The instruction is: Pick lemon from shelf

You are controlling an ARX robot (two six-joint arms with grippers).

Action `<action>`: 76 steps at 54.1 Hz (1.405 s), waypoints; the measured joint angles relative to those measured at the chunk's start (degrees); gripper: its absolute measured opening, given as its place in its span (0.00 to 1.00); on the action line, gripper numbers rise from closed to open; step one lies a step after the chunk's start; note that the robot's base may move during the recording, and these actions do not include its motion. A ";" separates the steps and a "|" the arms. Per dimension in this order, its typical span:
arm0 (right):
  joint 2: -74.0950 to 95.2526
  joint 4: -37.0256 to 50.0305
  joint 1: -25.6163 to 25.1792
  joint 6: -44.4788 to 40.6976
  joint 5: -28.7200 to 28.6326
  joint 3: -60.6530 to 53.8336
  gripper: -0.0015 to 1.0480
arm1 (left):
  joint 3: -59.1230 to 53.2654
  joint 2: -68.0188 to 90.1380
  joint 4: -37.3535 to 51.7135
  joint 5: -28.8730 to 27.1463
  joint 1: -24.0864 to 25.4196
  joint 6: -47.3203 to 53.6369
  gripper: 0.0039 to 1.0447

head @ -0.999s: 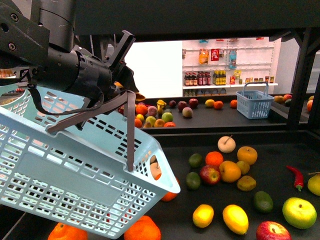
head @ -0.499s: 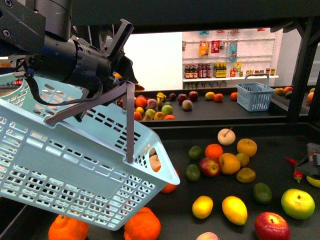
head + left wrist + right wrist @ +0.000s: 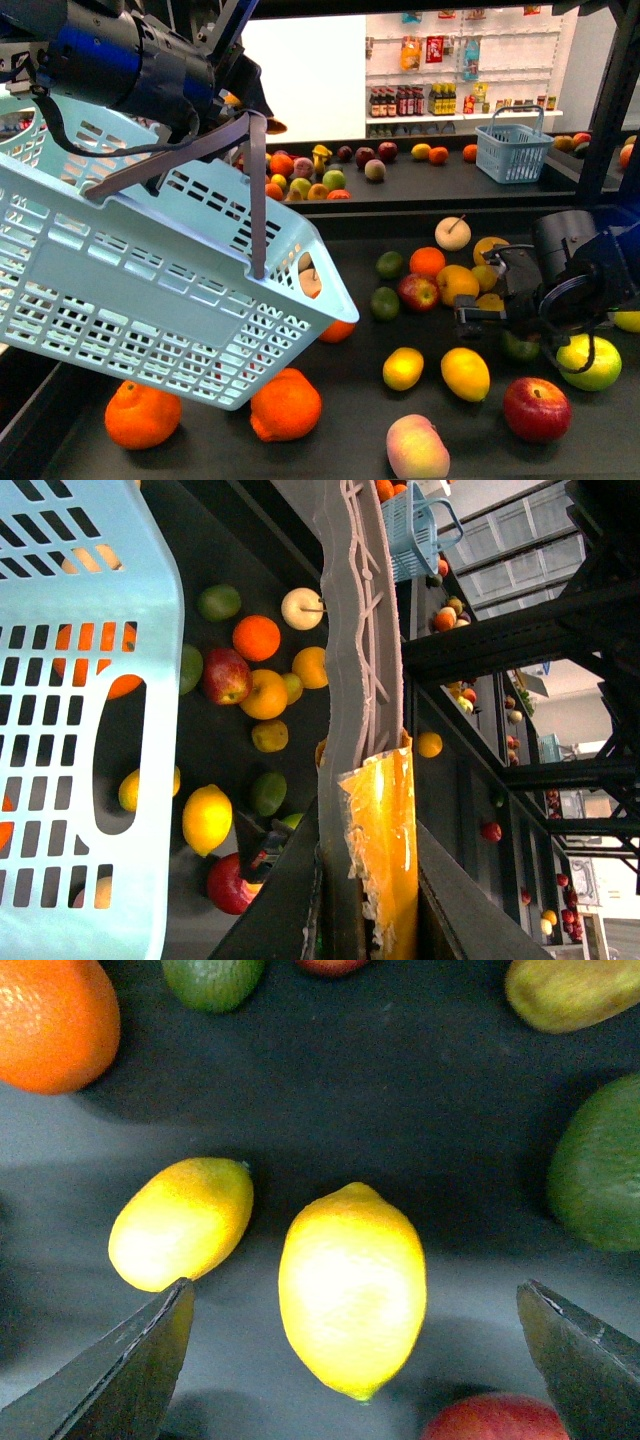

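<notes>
Right gripper (image 3: 354, 1295), barely in view earlier, now hovers wide open, empty, over the lemon (image 3: 465, 373), at 10 o'clock from the apple (image 3: 537, 408); descent probably comes next.

Front view: body-mounted, facing forward and slightly down across the shelf (image 3: 350, 440) deck, mid-range.
Left wrist view: close beside the basket (image 3: 160, 660), looking past it onto the deck.
Right wrist view: very near, straight down.
Shared by all three: the lemon (image 3: 352, 1290).
</notes>
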 joint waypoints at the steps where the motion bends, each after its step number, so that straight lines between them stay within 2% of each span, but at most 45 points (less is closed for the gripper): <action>1: 0.81 -0.24 0.31 0.02 0.17 0.85 0.93 | 0.00 0.00 0.00 0.00 0.00 0.00 0.13; 20: 11.30 -3.65 2.45 -0.72 5.18 12.59 0.93 | 0.00 0.00 0.00 -0.04 0.00 0.00 0.13; 42: 18.67 -9.73 2.40 -1.18 6.71 24.20 0.93 | 0.02 0.00 0.00 -0.02 0.00 0.00 0.13; 45: 18.97 -9.79 2.47 -1.05 6.97 24.35 0.88 | 0.00 0.00 0.00 -0.02 0.00 0.00 0.13; 50: 19.04 -9.73 2.47 -0.98 6.95 24.35 0.69 | 0.00 0.00 0.00 0.00 0.00 0.00 0.13; 61: 15.80 -6.16 2.10 -0.11 6.29 18.95 0.63 | 0.00 0.00 0.00 -0.02 0.00 -0.02 0.13; 76: -8.61 5.77 -0.39 1.92 1.46 -4.44 0.63 | 0.00 0.00 0.00 0.00 0.00 -0.02 0.13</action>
